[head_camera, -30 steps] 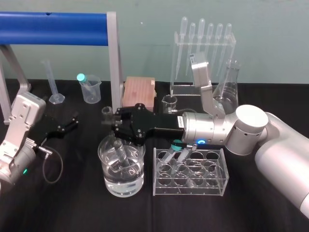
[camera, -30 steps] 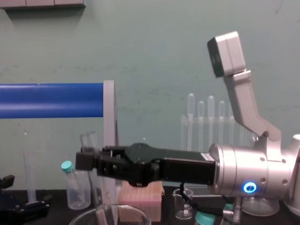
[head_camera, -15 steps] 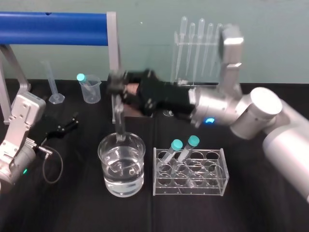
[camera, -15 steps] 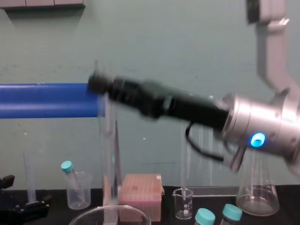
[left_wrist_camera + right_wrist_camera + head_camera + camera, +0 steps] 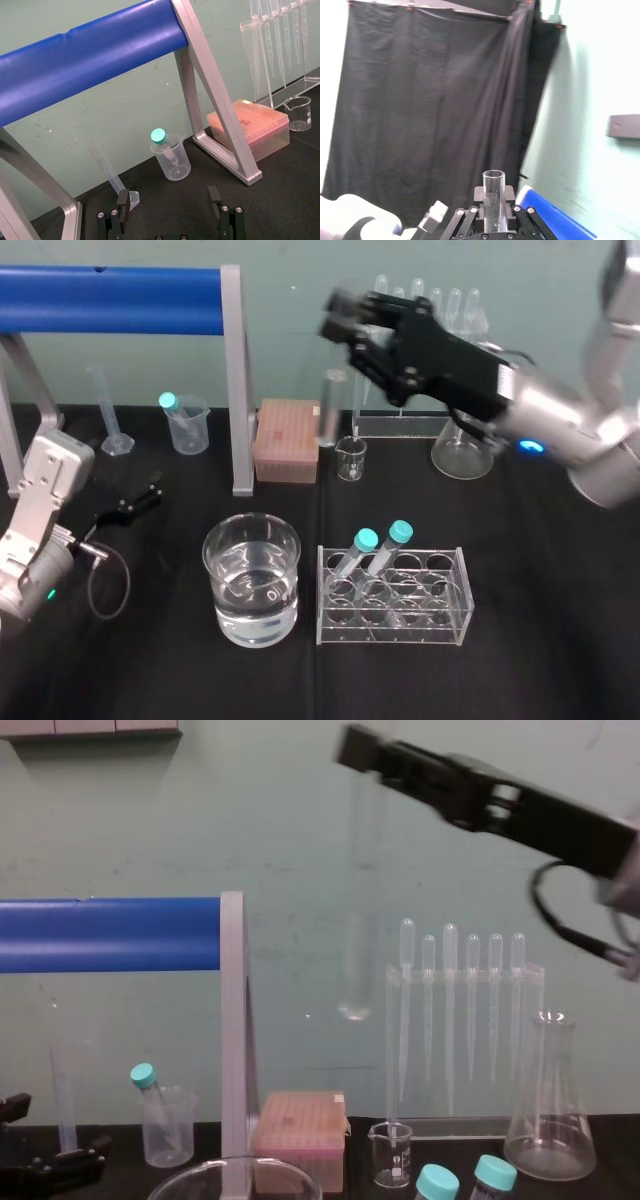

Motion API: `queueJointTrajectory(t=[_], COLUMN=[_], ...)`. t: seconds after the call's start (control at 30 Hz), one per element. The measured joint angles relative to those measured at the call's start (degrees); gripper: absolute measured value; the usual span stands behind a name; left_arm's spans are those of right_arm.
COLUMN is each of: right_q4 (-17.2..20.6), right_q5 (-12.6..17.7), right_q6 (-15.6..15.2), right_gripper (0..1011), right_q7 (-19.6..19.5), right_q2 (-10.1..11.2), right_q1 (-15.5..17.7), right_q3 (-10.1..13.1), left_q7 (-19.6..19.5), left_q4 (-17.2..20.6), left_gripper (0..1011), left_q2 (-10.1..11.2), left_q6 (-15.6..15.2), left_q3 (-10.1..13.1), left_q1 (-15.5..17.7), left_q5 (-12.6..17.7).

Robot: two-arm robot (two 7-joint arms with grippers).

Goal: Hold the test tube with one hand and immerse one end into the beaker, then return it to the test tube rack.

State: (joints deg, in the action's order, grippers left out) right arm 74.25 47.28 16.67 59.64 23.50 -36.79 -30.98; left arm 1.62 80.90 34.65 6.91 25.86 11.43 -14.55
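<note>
My right gripper [image 5: 342,326] is raised high above the back middle of the table, shut on the top of the test tube [image 5: 330,408]. The clear, uncapped tube hangs upright below it, well clear of everything; in the chest view the test tube [image 5: 356,920] ends in its round bottom above the small glassware. The right wrist view shows the test tube [image 5: 493,181] clamped between both fingers. The beaker [image 5: 212,565], part-filled with water, stands front and centre. Right of it stands the test tube rack [image 5: 395,627], holding two teal-capped tubes. My left gripper [image 5: 137,502] is parked open at the left.
A blue bar on grey legs [image 5: 236,380] spans the back left. A pink box [image 5: 288,440], a small spouted beaker [image 5: 350,458], a pipette stand [image 5: 420,360] and a conical flask [image 5: 462,452] line the back. A plastic cup [image 5: 187,423] and a measuring cylinder [image 5: 110,415] stand back left.
My right arm has lifted the test tube out of the beaker and carried it up, back and to the right. The left arm has not moved.
</note>
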Motion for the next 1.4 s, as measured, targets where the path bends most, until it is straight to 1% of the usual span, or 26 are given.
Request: queueJointTrajectory(t=[0.03,0.07,0.1,0.2,0.23,0.33,0.43,0.53,0.57,0.73,0.83,0.87,1.07,1.4], right_q4=[2.0,3.0,4.7,7.7,9.7,12.5,16.3,17.9,18.6,19.1,18.5,17.9,16.0,14.0], right_q5=[0.3,0.5,1.0,1.7,1.9,1.9,1.4,0.9,0.8,0.5,0.3,0.1,-0.4,-0.7], right_q6=[-0.4,-0.7,-1.0,-1.5,-1.7,-2.0,-2.7,-3.6,-4.5,-6.9,-7.8,-8.4,-10.2,-11.3], right_gripper=[227,227,227,226,227,227,227,227,227,227,227,227,227,227], right_q7=[-1.6,-2.4,-3.8,-6.2,-8.1,-10.9,-15.2,-17.7,-19.0,-20.8,-20.8,-20.8,-20.2,-18.8], right_q2=[1.4,2.2,3.5,5.6,6.9,8.9,11.7,13.1,13.8,14.6,14.6,14.5,13.9,13.3], right_q1=[1.8,2.8,4.6,7.8,9.9,13.1,18.0,20.5,21.8,24.3,24.6,24.6,24.0,23.1], right_q3=[1.0,1.5,2.5,4.3,5.5,7.3,10.1,11.4,12.0,12.8,12.8,12.7,11.8,10.7], left_q7=[0.0,0.0,0.0,0.0,0.0,0.0,0.0,0.0,0.0,0.0,0.0,0.0,0.0,0.0], left_q4=[0.0,0.0,0.0,0.0,0.0,0.0,0.0,0.0,0.0,0.0,0.0,0.0,0.0,0.0], left_gripper=[1000,1000,1000,1000,1000,1000,1000,1000,1000,1000,1000,1000,1000,1000], left_q2=[0.0,0.0,0.0,0.0,0.0,0.0,0.0,0.0,0.0,0.0,0.0,0.0,0.0,0.0], left_q6=[0.0,0.0,0.0,0.0,0.0,0.0,0.0,0.0,0.0,0.0,0.0,0.0,0.0,0.0], left_q3=[0.0,0.0,0.0,0.0,0.0,0.0,0.0,0.0,0.0,0.0,0.0,0.0,0.0,0.0], left_q1=[0.0,0.0,0.0,0.0,0.0,0.0,0.0,0.0,0.0,0.0,0.0,0.0,0.0,0.0], left_q5=[0.0,0.0,0.0,0.0,0.0,0.0,0.0,0.0,0.0,0.0,0.0,0.0,0.0,0.0])
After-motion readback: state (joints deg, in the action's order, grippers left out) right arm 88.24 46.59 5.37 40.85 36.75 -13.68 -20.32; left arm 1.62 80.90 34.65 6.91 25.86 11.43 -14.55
